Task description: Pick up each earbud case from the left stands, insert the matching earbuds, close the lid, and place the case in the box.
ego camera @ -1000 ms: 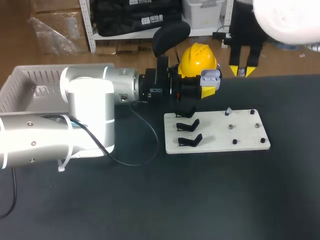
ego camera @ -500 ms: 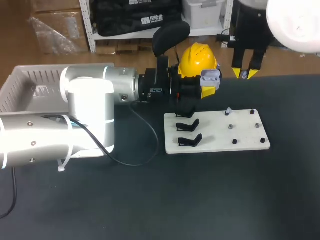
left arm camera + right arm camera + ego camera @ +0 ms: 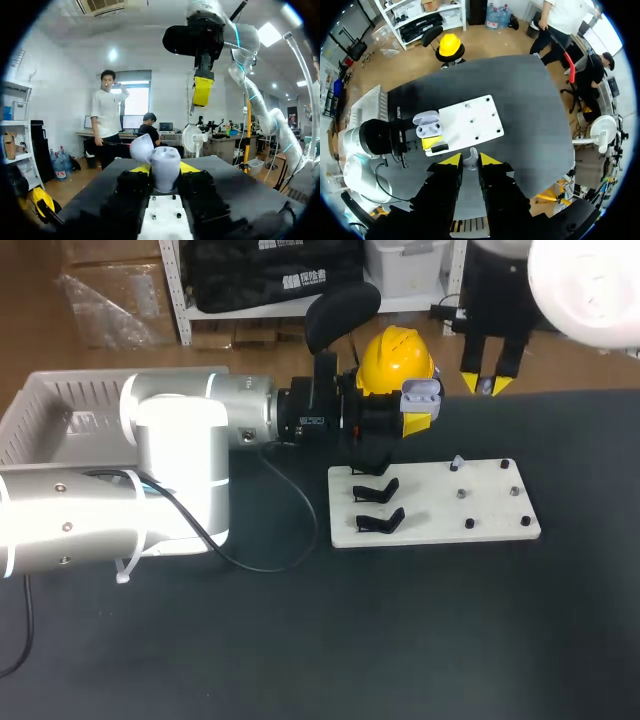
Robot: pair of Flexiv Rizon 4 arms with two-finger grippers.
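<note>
The box (image 3: 62,398) is set at the left of the bench (image 3: 450,640). An open earbud case (image 3: 421,392) is clamped in the left hand (image 3: 414,420) and held above the far edge of the stand board (image 3: 440,505). A small pale earbud (image 3: 470,158) appears to be pinched in the right hand (image 3: 487,385), well apart from the case. Insertion, lid closing and boxing are judged not yet done.

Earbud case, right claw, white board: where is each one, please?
earbud case (image 3: 421,393), head view, middle of the open case.
right claw (image 3: 488,386), head view, midway between its yellow tips.
white board (image 3: 432,527), head view, bare part near its front edge.
</note>
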